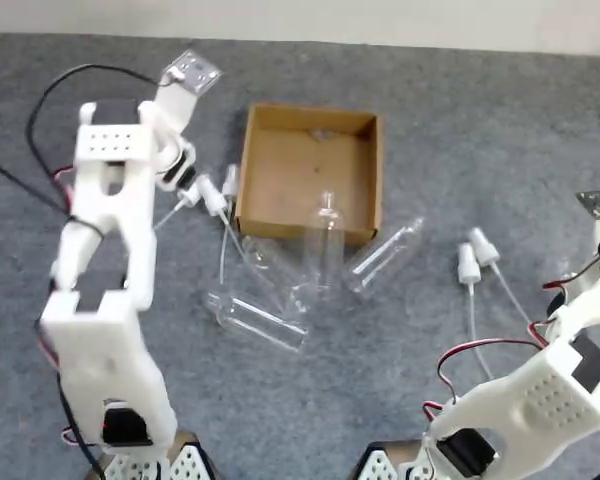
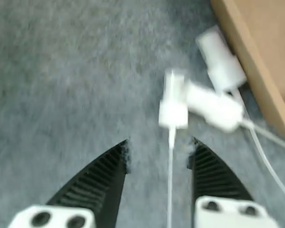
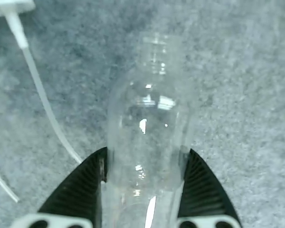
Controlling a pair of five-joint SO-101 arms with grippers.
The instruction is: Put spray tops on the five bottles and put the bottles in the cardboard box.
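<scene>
as the left gripper (image 2: 159, 141) fingers sit spread astride a spray top (image 2: 173, 110) tube, closing could flick it; the right gripper (image 3: 145, 152) pinches a bottle (image 3: 149, 107) that may slip.

The bottle (image 3: 147, 137) is cut off at its base, and the spray tops (image 2: 213, 107) are blurred.

Cardboard box (image 1: 280, 170) open, upright. Four clear uncapped bottles (image 1: 258, 322) lie on their sides at its near wall; a fifth bottle (image 3: 149, 109) sits clamped between the right gripper's (image 3: 146, 151) fingers. Three white spray tops (image 2: 173, 107) lie just beside the box, two more well apart.
</scene>
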